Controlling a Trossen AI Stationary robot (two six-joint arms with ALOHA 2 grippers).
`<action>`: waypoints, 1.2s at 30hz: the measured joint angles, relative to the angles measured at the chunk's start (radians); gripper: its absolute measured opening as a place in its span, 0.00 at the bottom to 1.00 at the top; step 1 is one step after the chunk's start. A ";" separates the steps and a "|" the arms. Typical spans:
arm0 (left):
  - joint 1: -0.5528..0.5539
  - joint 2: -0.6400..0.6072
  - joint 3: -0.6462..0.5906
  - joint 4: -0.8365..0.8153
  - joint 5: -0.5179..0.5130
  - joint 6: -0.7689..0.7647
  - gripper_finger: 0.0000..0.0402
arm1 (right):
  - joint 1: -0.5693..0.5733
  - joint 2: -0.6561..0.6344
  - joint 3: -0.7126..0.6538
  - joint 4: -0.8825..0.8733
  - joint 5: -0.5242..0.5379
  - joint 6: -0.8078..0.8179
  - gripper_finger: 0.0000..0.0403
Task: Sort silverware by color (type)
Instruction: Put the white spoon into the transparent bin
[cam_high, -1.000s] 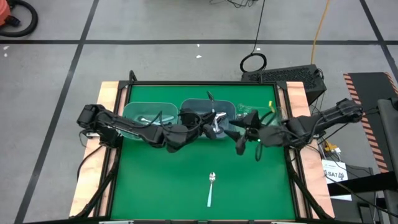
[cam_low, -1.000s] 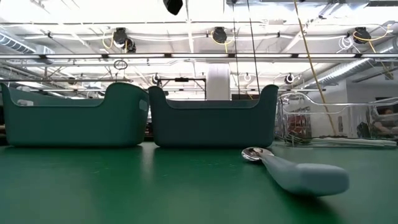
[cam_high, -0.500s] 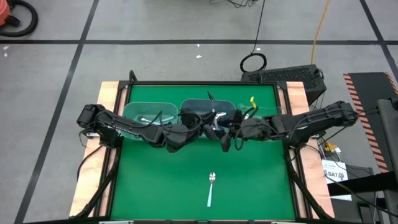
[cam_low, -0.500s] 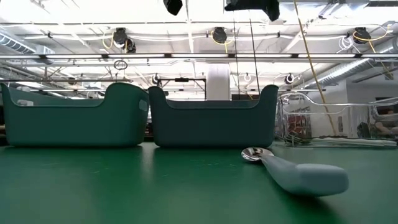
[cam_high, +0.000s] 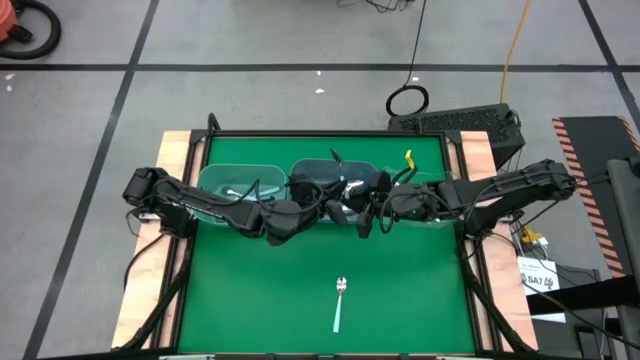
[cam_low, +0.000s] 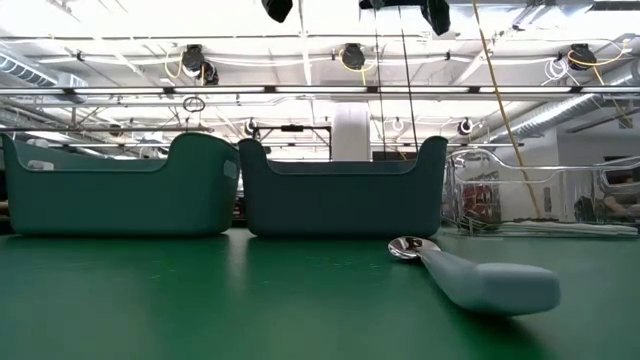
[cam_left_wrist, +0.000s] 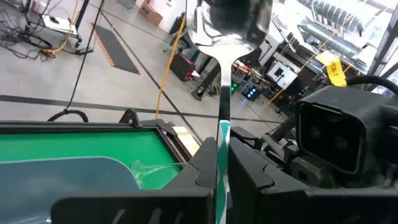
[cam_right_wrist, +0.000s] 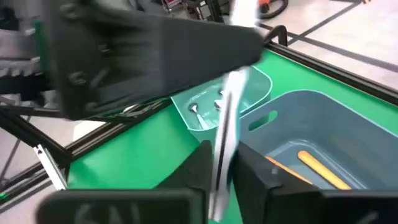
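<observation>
A spoon (cam_left_wrist: 221, 81) with a teal-green handle and a shiny bowl (cam_high: 351, 188) hangs in the air over the middle bin (cam_high: 335, 172). My left gripper (cam_high: 335, 207) is shut on it, and so is my right gripper (cam_high: 366, 212), which faces it from the table's right. Another spoon (cam_high: 340, 300), with a light blue handle, lies flat on the green mat near the front edge. The middle bin holds an orange-handled spoon (cam_right_wrist: 318, 169). The left bin (cam_high: 232, 183) holds spoons (cam_right_wrist: 205, 107) lying on its floor. My left gripper pinches the teal-green handle (cam_left_wrist: 222, 142) between its two fingers. The spoon runs on along the fingers, with its metal neck and bowl beyond their tips. It is lifted clear of table and bins. My right gripper has its two fingers (cam_right_wrist: 200, 163) closed on a pale, shiny stretch of the same spoon (cam_right_wrist: 225, 124), coming roughly level from the table's right. The spoon lies along the fingers. Which part of the spoon this is I cannot tell.
A clear bin (cam_low: 545, 200) stands at the far right, next to the two blue-green bins (cam_low: 340, 195). The green mat (cam_high: 260, 290) spreads bare in front of the bins, apart from the lone spoon. Wooden rails (cam_high: 170, 230) run along both sides.
My right gripper has travelled toward the table's left, from in front of the clear bin to the spoon in my left gripper, and its spread fingers have come together there. My left gripper and the spoon have kept still.
</observation>
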 joint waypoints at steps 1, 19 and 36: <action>-0.001 -0.001 0.000 0.000 -0.001 0.001 0.05 | -0.001 -0.001 0.000 -0.002 -0.005 0.003 0.08; -0.034 0.001 0.060 -0.084 0.022 -0.032 0.31 | 0.002 -0.154 0.000 -0.155 -0.081 0.061 0.07; -0.050 0.008 0.391 -1.366 0.373 -0.426 0.35 | -0.001 -0.391 0.000 -0.723 -0.090 0.285 0.07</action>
